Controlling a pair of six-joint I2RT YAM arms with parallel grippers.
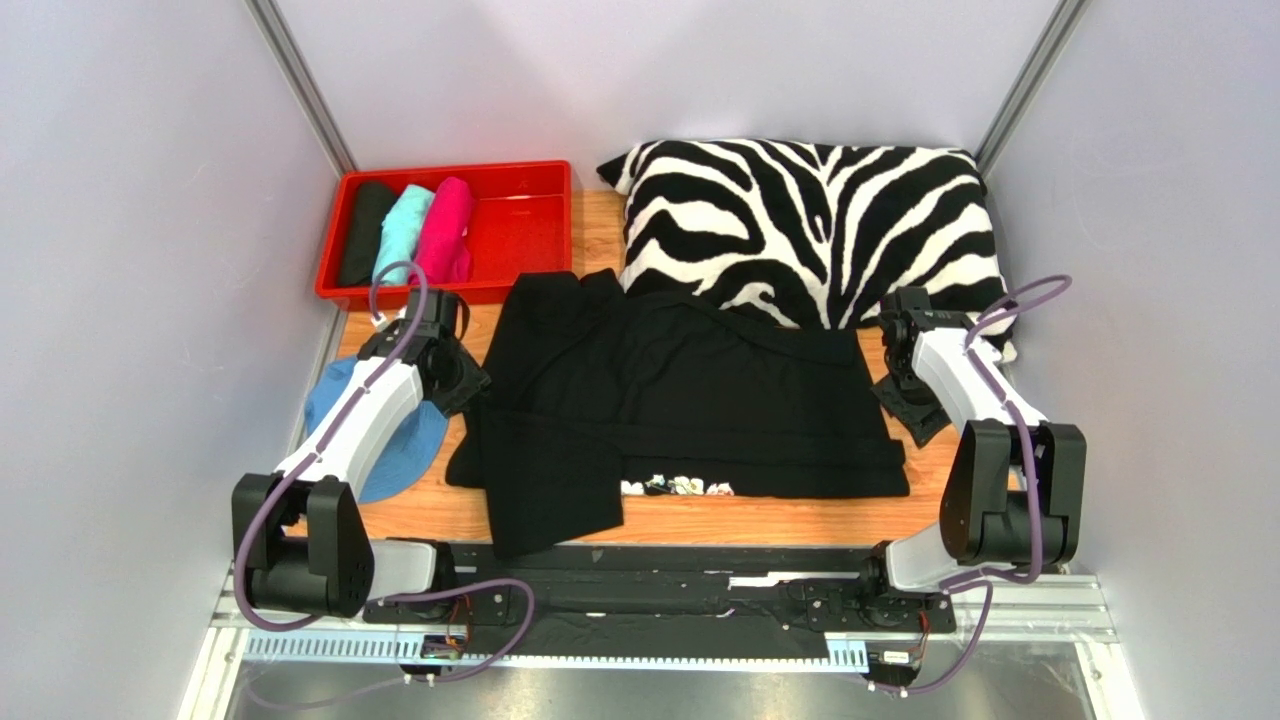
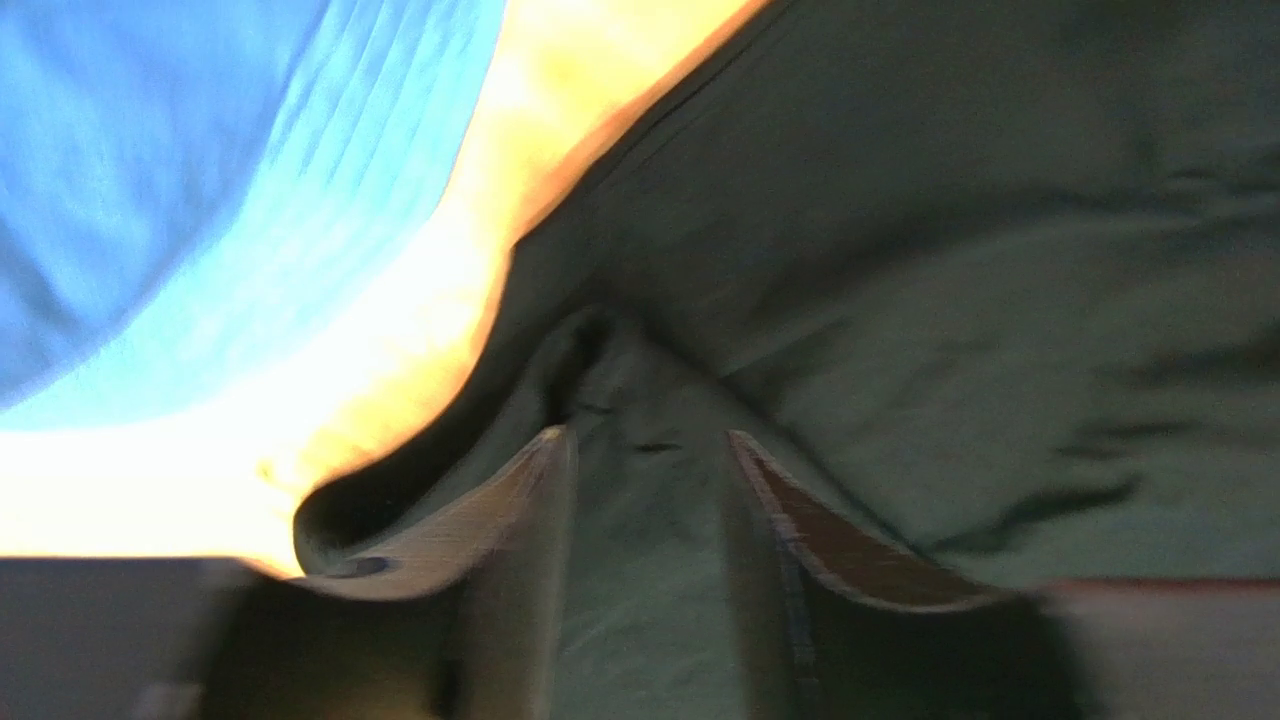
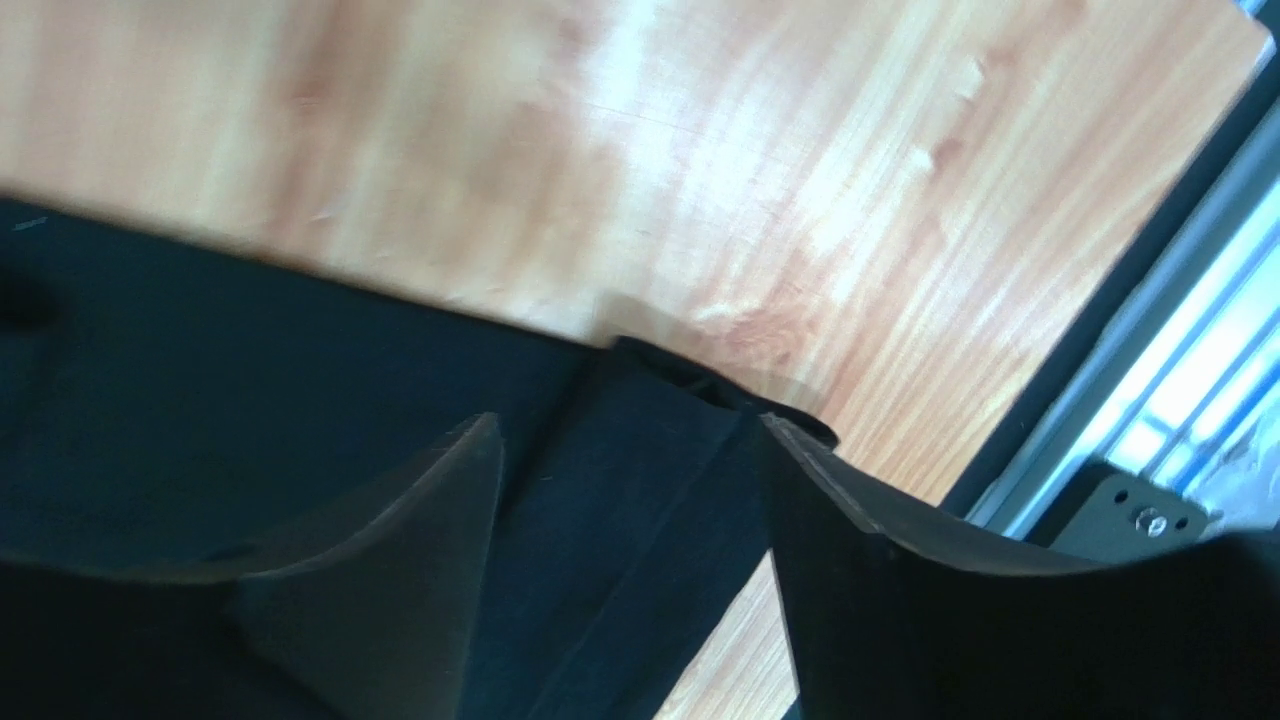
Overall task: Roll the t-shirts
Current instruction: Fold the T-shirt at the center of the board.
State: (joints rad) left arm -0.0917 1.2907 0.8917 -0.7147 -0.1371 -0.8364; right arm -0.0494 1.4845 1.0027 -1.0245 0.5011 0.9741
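Both sets of jaws parted, nothing pinched. Left pincer [image 2: 643, 450] sits over the black t-shirt [image 1: 676, 390] edge, cloth bunched just ahead. Right pincer [image 3: 631, 435] straddles its corner (bare table [image 3: 451, 150] beyond). Risk: fabric snags a fingertip on lift, dragging the fold open. Blue cloth [image 2: 181, 180] left of left pincer could catch too.

The top camera is looking down from above and behind the arm bases, wide enough to be taking in the whole table [image 1: 751, 521], out to the tray [image 1: 526, 203] and pillow [image 1: 812, 210] at the far end. The left wrist camera is pointing past the left gripper [image 2: 646, 450], very near the black t-shirt [image 2: 932, 255], at its left edge beside the blue cloth [image 2: 196, 180]. The right wrist camera is looking equally closely past the right gripper [image 3: 631, 435] at a corner on the black t-shirt's right edge. All three views are sharing that garment.
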